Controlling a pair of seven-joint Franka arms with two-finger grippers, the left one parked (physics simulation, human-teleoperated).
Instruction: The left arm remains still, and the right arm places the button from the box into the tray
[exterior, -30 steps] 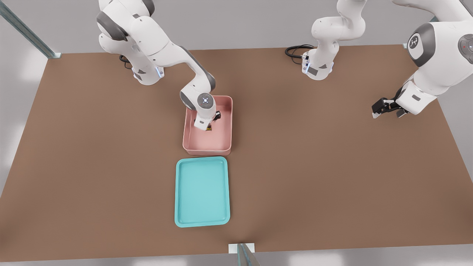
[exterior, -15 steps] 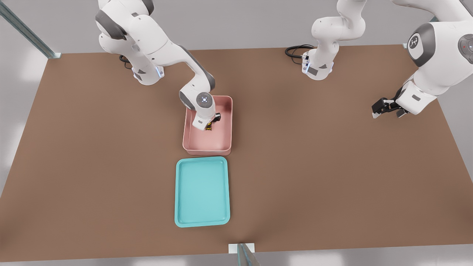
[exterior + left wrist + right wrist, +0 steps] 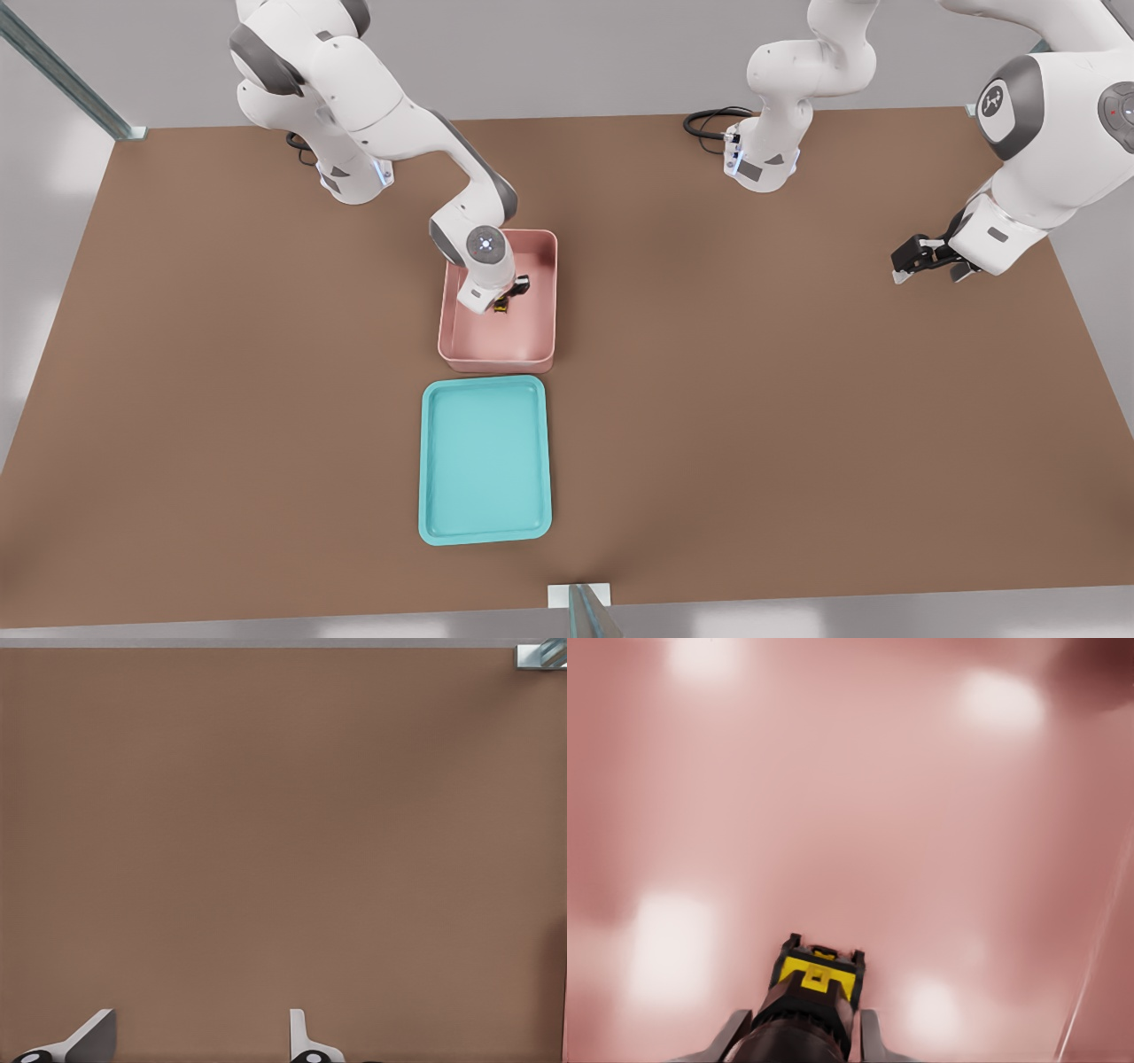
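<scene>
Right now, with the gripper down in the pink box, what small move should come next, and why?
Probably lift straight up: the gripper looks shut on the button inside the box, whose deep walls must be cleared before heading to the tray.

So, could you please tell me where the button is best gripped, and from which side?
Grip the button across its dark base, coming from above: the box has deep walls, and the yellow cap is small. The gripper already has a finger on each flank of the base.

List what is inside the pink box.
Inside the box are the button and the gripper, shut on the button. The floor under the button is hidden.
</scene>
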